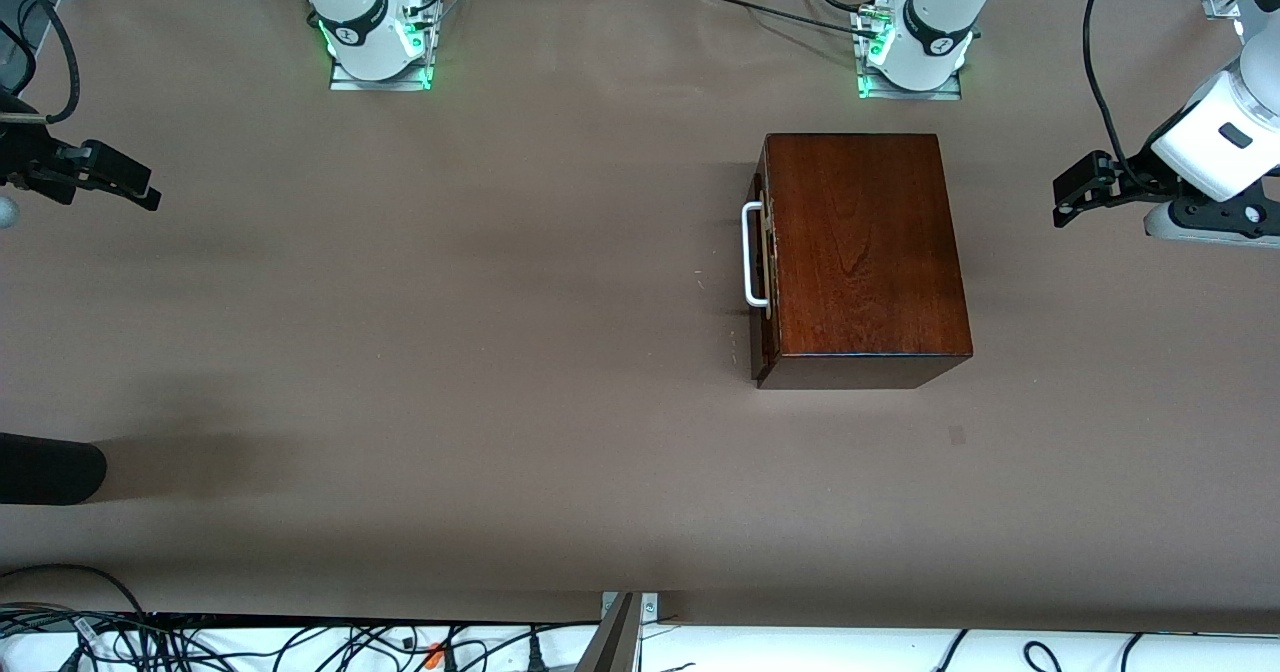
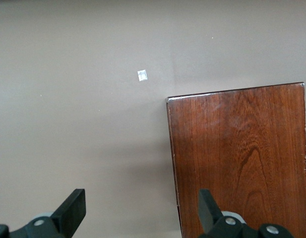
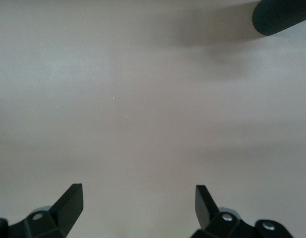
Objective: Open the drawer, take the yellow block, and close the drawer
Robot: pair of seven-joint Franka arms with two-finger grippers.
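Dark cylinder [image 1: 45, 469] nearest, drawer [image 1: 768, 262] shut, both hands spread, aloft.

White arms [image 1: 1225, 137] with black joint bands, green base lights [image 1: 865, 82], black cables, black wedge-shaped fingers [image 2: 73, 210] with silver screws.

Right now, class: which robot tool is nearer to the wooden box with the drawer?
Left. The left tool hangs open high above the table at the left arm's end; the right tool waits open at the right arm's end.
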